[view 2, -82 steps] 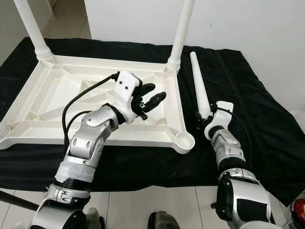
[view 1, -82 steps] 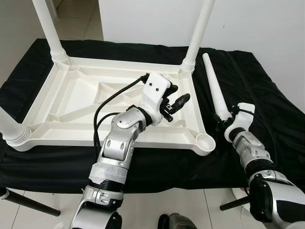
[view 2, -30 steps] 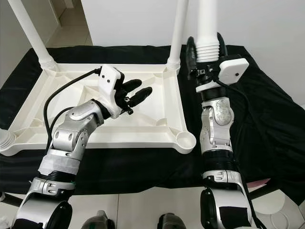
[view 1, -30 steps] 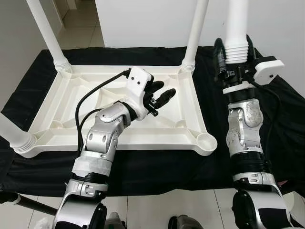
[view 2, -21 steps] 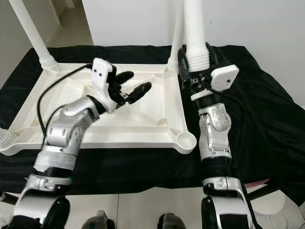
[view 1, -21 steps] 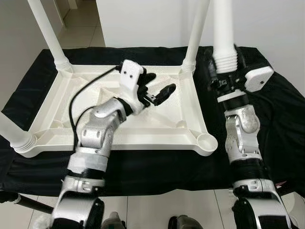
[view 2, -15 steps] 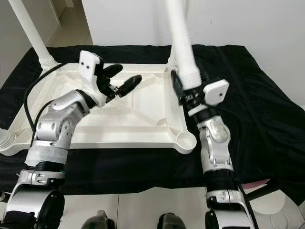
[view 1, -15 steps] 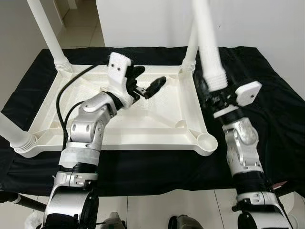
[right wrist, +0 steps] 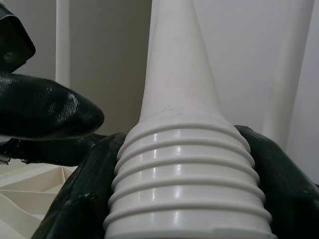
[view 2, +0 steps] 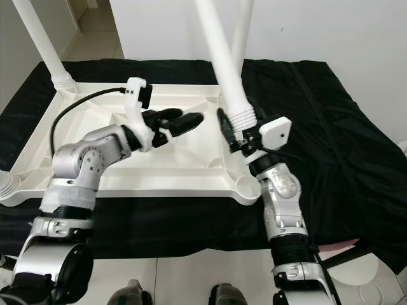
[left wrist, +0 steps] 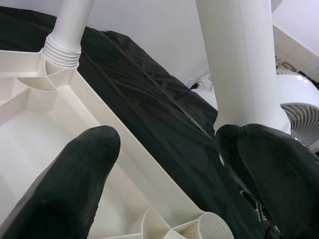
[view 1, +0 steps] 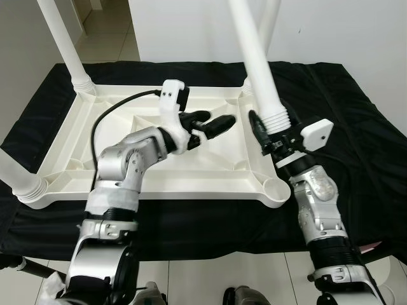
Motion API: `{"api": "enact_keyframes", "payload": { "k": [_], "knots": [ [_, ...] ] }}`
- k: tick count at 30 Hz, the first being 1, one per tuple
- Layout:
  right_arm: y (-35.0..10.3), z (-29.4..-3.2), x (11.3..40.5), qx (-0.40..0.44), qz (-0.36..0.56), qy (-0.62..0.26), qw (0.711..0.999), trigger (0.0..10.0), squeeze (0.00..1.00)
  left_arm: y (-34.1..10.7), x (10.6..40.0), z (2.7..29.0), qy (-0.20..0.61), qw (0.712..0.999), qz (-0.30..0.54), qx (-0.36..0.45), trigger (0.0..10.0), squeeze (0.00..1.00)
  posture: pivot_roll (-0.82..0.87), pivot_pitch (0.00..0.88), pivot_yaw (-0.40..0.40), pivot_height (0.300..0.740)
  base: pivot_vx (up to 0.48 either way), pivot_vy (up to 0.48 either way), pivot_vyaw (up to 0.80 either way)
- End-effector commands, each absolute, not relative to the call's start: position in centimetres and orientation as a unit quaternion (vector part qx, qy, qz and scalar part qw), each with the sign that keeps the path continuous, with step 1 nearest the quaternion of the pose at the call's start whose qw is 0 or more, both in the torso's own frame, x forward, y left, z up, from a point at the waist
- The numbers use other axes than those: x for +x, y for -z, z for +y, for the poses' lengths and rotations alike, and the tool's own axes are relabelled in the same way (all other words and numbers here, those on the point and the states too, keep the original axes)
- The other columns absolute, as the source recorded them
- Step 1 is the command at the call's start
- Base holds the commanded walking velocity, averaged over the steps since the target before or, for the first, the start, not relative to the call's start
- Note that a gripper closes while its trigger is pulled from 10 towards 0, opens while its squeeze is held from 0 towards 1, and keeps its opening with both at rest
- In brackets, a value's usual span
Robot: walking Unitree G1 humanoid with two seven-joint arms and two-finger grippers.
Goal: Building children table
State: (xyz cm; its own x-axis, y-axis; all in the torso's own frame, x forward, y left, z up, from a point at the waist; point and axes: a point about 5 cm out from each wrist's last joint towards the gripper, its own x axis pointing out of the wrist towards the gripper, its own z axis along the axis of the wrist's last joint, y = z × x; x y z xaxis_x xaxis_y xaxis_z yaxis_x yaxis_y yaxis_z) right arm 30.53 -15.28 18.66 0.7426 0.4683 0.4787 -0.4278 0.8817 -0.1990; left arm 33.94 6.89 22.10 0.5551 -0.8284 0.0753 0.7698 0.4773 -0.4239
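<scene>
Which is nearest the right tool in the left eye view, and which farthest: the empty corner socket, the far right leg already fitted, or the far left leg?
From the right tool, which grips the loose leg:
1. Empty corner socket, just below it at the tabletop's near right corner.
2. Far right fitted leg, behind it.
3. Far left fitted leg, across the tabletop.

We see bright, even indoor light with soft shadows. The white tabletop (view 1: pixel 159 152) nearly washes out against the black cloth (view 1: pixel 356 140), which swallows detail. The head views stay sharp. In the wrist views the nearest black fingers (left wrist: pixel 75 189) go soft and glossy with faint sheen.
</scene>
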Motion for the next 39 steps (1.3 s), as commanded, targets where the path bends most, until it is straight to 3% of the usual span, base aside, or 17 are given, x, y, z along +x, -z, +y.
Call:
{"api": "enact_keyframes", "payload": {
  "k": [1, 6, 16, 27, 33, 39],
  "knots": [
    [-19.0, -14.9, 30.4, -0.041, -0.272, -0.25, 0.928, 10.0, 0.0, -22.2, 34.2, 6.9, 0.463, 0.849, 0.083, -0.24, 10.0, 0.0, 0.04, 0.0, 0.013, 0.74, 0.0, 0.0, 0.0],
    [-18.6, -13.6, 30.3, -0.041, -0.261, -0.276, 0.924, 10.0, 0.0, -23.6, 34.5, 6.7, 0.474, 0.819, 0.096, -0.31, 10.0, 0.0, 0.06, 0.0, 0.001, 0.74, 0.0, 0.0, 0.0],
    [-17.8, -12.6, 29.9, -0.042, -0.247, -0.294, 0.922, 10.0, 0.0, -24.4, 34.2, 6.1, 0.485, 0.797, 0.1, -0.348, 10.0, 0.0, 0.05, 0.0, -0.002, 0.74, 0.0, 0.0, 0.0],
    [-16.2, -12.8, 28.1, -0.039, -0.22, -0.299, 0.928, 10.0, 0.0, -25.2, 36.0, 6.6, 0.448, 0.803, 0.103, -0.378, 10.0, 0.0, 0.03, 0.0, -0.012, 0.74, 0.0, 0.0, 0.0],
    [-15.8, -13.4, 27.0, -0.037, -0.21, -0.3, 0.93, 10.0, 0.0, -26.9, 37.9, 9.1, 0.41, 0.823, 0.09, -0.382, 10.0, 0.0, 0.02, 0.0, -0.003, 0.74, 0.0, 0.0, 0.0],
    [-15.8, -13.3, 26.6, -0.035, -0.206, -0.304, 0.93, 10.0, 0.0, -27.3, 38.6, 9.9, 0.399, 0.828, 0.092, -0.384, 10.0, 0.0, 0.02, 0.0, 0.0, 0.74, 0.0, 0.0, 0.0]
  ]
}}
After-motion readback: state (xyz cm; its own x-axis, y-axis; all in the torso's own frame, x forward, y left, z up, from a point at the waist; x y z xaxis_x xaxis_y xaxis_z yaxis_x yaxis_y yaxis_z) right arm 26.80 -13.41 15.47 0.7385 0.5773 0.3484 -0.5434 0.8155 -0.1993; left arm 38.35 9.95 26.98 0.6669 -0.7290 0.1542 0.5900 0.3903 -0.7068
